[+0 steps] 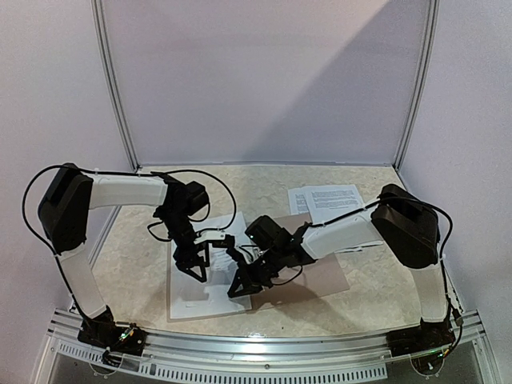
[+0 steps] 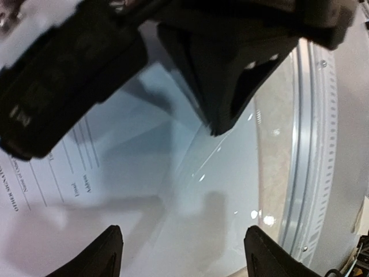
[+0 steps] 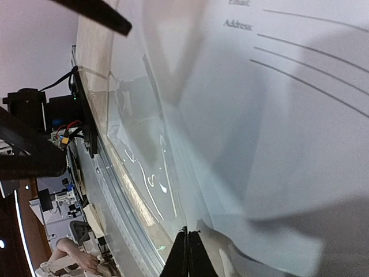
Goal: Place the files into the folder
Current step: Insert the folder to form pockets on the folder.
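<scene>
two loose white printed paper sheets (image 1: 332,200) upper right; one sleeved sheet (image 1: 200,300), long axis up-frame, on one open taupe folder (image 1: 320,276), lower centre. left tool (image 2: 184,257) wide open, empty; right tool (image 3: 187,254) closed, hold unclear.

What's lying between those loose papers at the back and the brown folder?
Only the right arm: its white forearm stretches over the table just in front of the papers, above the folder's far edge. No other object shows between them.

Pale lilac walls (image 1: 264,80) enclose a beige marbled table (image 1: 136,264), with metal posts (image 1: 114,88) at the back corners and a slotted rail (image 1: 280,352) along the near edge.
</scene>
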You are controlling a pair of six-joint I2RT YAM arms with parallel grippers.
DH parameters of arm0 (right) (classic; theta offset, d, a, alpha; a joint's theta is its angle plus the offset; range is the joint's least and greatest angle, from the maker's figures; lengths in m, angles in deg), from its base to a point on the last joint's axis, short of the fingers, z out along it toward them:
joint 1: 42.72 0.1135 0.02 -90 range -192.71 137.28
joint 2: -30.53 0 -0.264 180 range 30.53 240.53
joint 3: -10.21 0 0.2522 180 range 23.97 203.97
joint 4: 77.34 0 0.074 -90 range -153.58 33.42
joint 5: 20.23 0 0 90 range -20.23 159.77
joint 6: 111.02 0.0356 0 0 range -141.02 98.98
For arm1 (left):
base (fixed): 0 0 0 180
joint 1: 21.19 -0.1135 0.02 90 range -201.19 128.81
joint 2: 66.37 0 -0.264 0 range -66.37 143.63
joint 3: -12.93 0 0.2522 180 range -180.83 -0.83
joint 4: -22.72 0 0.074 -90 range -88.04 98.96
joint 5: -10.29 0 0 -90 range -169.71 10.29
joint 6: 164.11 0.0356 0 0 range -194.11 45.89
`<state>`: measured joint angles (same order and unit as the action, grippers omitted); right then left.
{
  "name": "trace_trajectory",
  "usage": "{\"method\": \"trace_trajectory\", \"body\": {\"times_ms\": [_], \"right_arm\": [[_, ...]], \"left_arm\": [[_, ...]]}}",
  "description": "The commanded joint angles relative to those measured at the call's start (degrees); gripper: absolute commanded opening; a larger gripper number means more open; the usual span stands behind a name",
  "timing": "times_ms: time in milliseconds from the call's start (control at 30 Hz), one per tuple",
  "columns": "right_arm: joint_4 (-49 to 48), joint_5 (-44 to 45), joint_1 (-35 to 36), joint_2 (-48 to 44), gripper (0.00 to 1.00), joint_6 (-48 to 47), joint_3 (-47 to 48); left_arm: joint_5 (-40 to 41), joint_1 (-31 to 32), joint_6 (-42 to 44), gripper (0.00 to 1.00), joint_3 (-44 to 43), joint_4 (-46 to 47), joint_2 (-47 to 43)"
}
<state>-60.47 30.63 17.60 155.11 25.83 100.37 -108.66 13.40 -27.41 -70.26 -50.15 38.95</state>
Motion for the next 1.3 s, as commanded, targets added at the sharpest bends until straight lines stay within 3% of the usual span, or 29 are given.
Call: {"method": "trace_trajectory", "body": {"times_ms": [0,233,533,633,900,1033,1267], "right_arm": [[-8.22,1.65,0.18,-2.43,0.00,-3.04,-2.50],[-15.66,4.32,0.24,-5.72,0.00,-4.48,-5.31],[-20.09,6.24,0.12,-8.95,0.00,-4.22,-6.38],[-19.74,6.45,-0.02,-8.95,0.00,-4.31,-6.26],[-18.23,6.53,-0.96,-9.44,0.00,-4.22,-6.62],[-17.15,6.84,-1.29,-10.01,0.00,-4.27,-6.83],[-8.01,8.45,-4.18,-15.09,0.33,-5.68,-9.74]], "left_arm": [[-11.28,-0.22,6.77,0.75,-2.71,-3.59,-1.34],[-11.67,0.38,11.75,0.75,-4.48,-6.42,2.19],[-10.74,1.08,11.81,0.71,-4.70,-6.25,2.58],[-10.51,1.44,13.02,0.58,-5.43,-8.73,3.89],[-11.56,1.01,13.90,0.00,-7.10,-12.10,4.11],[-11.35,0.92,14.07,0.00,-7.21,-12.74,4.62],[-10.73,0.92,14.42,0.00,-6.87,-12.71,4.00]]}}
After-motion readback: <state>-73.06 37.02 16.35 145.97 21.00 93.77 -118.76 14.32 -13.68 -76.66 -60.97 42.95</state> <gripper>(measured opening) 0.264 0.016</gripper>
